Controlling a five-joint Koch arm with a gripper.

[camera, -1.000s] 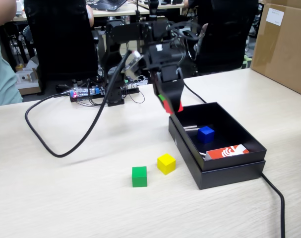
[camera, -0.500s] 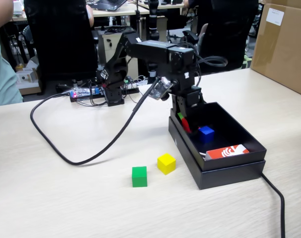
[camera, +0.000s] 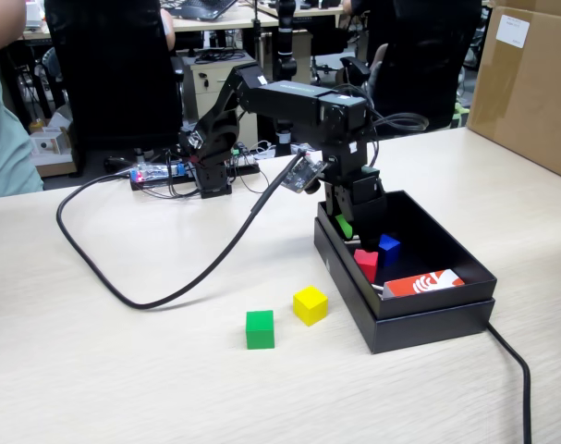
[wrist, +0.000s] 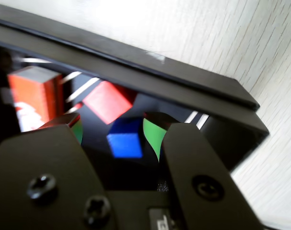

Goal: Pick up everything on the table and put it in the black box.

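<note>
The black box [camera: 465,273] stands on the pale table [camera: 123,370] at the right of the fixed view. A blue cube [camera: 389,244] and a red cube [camera: 366,263] lie inside it. A yellow cube [camera: 310,304] and a green cube [camera: 260,329] sit on the table left of the box. My gripper [camera: 349,225] hangs over the box's far left corner, open and empty, with green pads on its fingers. In the wrist view the gripper [wrist: 115,125] frames the blue cube [wrist: 124,141] lying below, with the red cube [wrist: 108,100] just beyond it.
An orange-and-white card [camera: 423,282] leans in the box's near end and shows in the wrist view [wrist: 35,93], with thin white sticks [wrist: 83,88]. A black cable [camera: 123,287] loops across the table on the left. A brown carton [camera: 530,83] stands at the back right.
</note>
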